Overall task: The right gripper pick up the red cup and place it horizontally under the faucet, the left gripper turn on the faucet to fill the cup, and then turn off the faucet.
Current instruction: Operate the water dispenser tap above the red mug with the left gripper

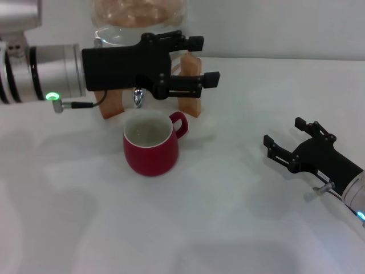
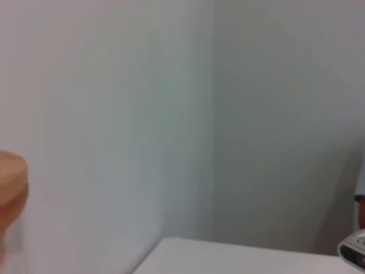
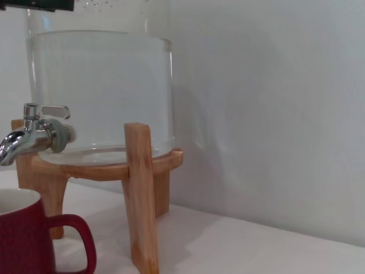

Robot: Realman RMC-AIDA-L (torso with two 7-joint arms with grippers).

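The red cup [image 1: 151,147] stands upright on the white table, handle to the right, just in front of and below the faucet [image 1: 138,98]. Only the faucet's chrome spout shows under my left gripper's body. My left gripper [image 1: 205,59] hovers above the cup, higher than the faucet, open and empty, its fingers reaching past the faucet to the right. My right gripper [image 1: 283,132] is open and empty low at the right, apart from the cup. The right wrist view shows the faucet [image 3: 33,136] with its lever level, and the cup [image 3: 25,240] below it.
The faucet belongs to a glass dispenser jar [image 1: 140,20] on a wooden stand [image 1: 192,94] at the back, near the wall. The stand's leg [image 3: 141,197] is right of the cup. White table [image 1: 228,217] stretches in front and to the right.
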